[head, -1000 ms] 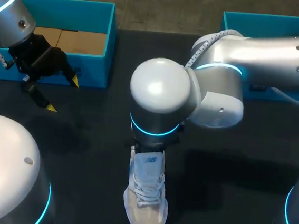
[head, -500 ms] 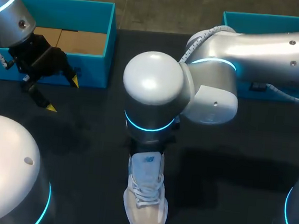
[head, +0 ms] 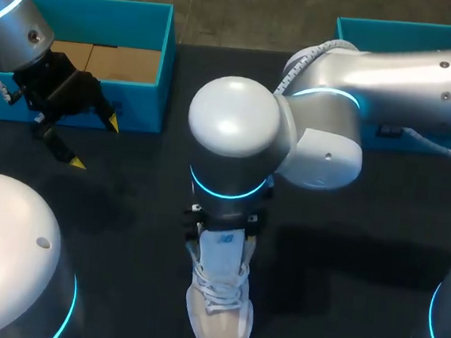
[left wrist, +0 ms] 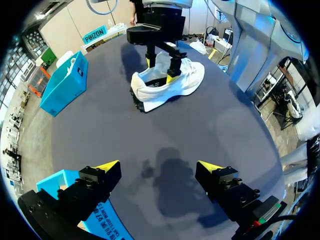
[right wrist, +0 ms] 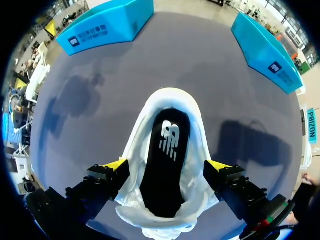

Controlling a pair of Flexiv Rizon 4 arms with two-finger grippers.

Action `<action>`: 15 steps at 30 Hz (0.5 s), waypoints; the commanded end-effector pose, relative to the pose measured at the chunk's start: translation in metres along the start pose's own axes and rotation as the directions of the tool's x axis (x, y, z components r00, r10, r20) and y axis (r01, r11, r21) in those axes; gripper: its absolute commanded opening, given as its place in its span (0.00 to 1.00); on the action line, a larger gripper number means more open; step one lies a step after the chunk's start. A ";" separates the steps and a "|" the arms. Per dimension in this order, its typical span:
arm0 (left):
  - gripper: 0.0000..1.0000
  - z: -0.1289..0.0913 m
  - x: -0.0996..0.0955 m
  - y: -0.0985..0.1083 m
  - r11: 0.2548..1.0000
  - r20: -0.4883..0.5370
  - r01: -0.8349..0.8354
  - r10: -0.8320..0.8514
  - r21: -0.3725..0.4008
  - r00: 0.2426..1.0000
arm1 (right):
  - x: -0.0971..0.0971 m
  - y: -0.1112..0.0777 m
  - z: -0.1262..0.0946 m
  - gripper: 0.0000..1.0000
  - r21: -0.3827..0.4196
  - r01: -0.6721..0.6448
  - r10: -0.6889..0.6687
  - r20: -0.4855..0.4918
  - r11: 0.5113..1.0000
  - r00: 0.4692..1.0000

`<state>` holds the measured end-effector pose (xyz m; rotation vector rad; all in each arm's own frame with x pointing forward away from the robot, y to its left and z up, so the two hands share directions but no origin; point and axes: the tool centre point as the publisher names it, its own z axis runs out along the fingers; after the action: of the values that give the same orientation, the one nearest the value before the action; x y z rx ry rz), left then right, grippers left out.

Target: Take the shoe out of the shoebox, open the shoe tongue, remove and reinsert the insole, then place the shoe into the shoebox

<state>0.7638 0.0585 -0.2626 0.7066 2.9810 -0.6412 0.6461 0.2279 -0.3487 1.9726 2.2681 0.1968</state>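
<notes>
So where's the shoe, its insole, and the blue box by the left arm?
shoe (head: 218, 294): head view, on the laces.
insole (right wrist: 166, 162): right wrist view, on its dark middle, inside the shoe.
blue box (head: 142, 105): head view, on its front wall.

arms (head: 411, 71) silver-white | joints (head: 234, 122) ringed cyan | left claw (head: 96, 142) black, yellow-tipped | ribbed grey cable (head: 309, 59)

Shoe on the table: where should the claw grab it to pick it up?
Probably by its two sides near the heel, coming straight down from above. The shoe stands upright on its sole and is narrow there, and the right claw hangs open astride it.
</notes>
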 end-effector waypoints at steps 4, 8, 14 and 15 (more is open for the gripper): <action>1.00 -0.001 0.001 0.000 1.000 0.000 0.000 0.000 -0.004 1.000 | 0.009 -0.021 -0.005 1.00 -0.031 -0.053 0.053 0.013 0.998 0.998; 1.00 -0.001 0.001 0.000 1.000 0.000 0.000 0.000 -0.004 1.000 | 0.013 -0.026 -0.010 1.00 -0.037 -0.060 0.061 0.017 0.998 0.998; 1.00 -0.001 0.001 0.000 1.000 0.000 0.000 0.000 -0.004 1.000 | 0.014 -0.032 -0.018 1.00 -0.034 -0.075 0.076 0.026 0.997 0.997; 1.00 -0.001 0.001 0.000 1.000 0.000 0.000 0.000 -0.004 1.000 | 0.015 -0.034 -0.019 1.00 -0.034 -0.076 0.077 0.027 0.997 0.997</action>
<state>0.7638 0.0585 -0.2626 0.7066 2.9809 -0.6413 0.6190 0.2288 -0.3356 1.9418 2.3160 0.1715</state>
